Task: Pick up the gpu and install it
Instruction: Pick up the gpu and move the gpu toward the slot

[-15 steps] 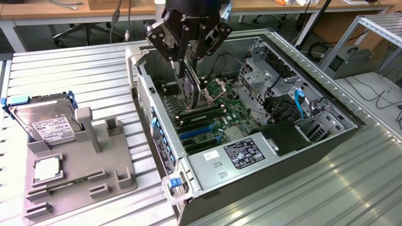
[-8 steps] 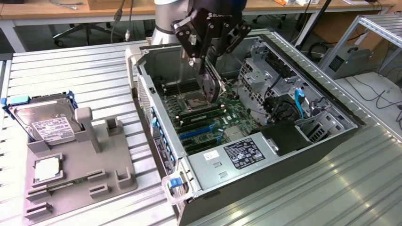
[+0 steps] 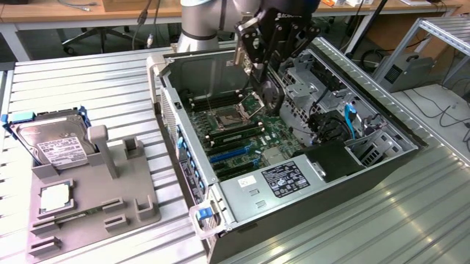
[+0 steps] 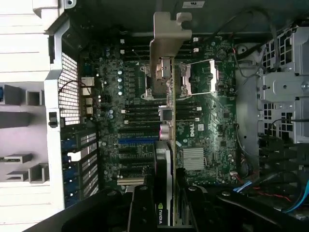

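Holding the gpu [image 3: 269, 94] edge-on, the gripper [image 3: 263, 69] is clamped across the card's two flat faces. The card hangs above the motherboard [image 3: 242, 129] inside the open case [image 3: 367, 159], apparently not yet seated, with its silver bracket [image 4: 169, 43] at one end. Treat the card as light and stiff but fragile — grip the flat body, never the bracket or contact edge; its smooth faces may slip under side load. Room is tight: drive cages [image 3: 309, 88] and cables crowd the exterior view's right. The case rests on a ribbed metal table [image 3: 96, 82] — a hard drive [image 3: 55, 140] sits in a grey fixture [image 3: 110, 198] at the exterior view's left.
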Controlling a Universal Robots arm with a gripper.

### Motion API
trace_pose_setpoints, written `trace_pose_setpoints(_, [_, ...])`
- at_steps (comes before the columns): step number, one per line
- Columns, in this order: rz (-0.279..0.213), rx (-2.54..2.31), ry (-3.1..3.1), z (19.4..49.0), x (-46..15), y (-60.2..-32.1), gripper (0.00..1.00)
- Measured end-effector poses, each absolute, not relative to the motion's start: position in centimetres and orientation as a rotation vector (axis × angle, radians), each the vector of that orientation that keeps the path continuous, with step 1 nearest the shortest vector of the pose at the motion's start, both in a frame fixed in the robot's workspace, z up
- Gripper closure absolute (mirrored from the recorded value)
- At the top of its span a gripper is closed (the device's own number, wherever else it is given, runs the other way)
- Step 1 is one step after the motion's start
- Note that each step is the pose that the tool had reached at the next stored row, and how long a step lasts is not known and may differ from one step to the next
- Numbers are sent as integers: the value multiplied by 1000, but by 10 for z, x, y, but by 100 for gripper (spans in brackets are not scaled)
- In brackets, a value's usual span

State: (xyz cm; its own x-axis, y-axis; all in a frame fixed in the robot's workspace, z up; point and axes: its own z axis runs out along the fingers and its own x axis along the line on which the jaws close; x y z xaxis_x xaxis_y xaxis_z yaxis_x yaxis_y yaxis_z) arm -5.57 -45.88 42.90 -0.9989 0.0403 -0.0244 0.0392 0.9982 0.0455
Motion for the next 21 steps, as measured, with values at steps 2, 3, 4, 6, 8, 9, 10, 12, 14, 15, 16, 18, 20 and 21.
trace_pose_setpoints(2, [70, 62, 3115, 429, -48, -459, 73])
trace_pose_setpoints(3, [70, 61, 3115, 429, -43, -459, 73])
trace_pose_setpoints(4, [70, 62, 3115, 429, -39, -459, 73])
trace_pose_setpoints(6, [70, 61, 3115, 429, -30, -458, 73])
trace_pose_setpoints(8, [71, 61, 3115, 429, -20, -458, 73])
trace_pose_setpoints(9, [70, 61, 3115, 429, -15, -458, 73])
trace_pose_setpoints(10, [71, 61, 3115, 429, -11, -458, 73])
trace_pose_setpoints(12, [71, 60, 3115, 429, -1, -458, 73])
trace_pose_setpoints(14, [71, 60, 3115, 429, 6, -457, 73])
trace_pose_setpoints(15, [71, 60, 3115, 429, 10, -457, 73])
trace_pose_setpoints(16, [71, 59, 3115, 429, 13, -457, 73])
trace_pose_setpoints(18, [71, 59, 3115, 429, 20, -457, 73])
trace_pose_setpoints(20, [71, 59, 3115, 429, 27, -456, 73])
trace_pose_setpoints(21, [70, 58, 3115, 429, 31, -456, 73])
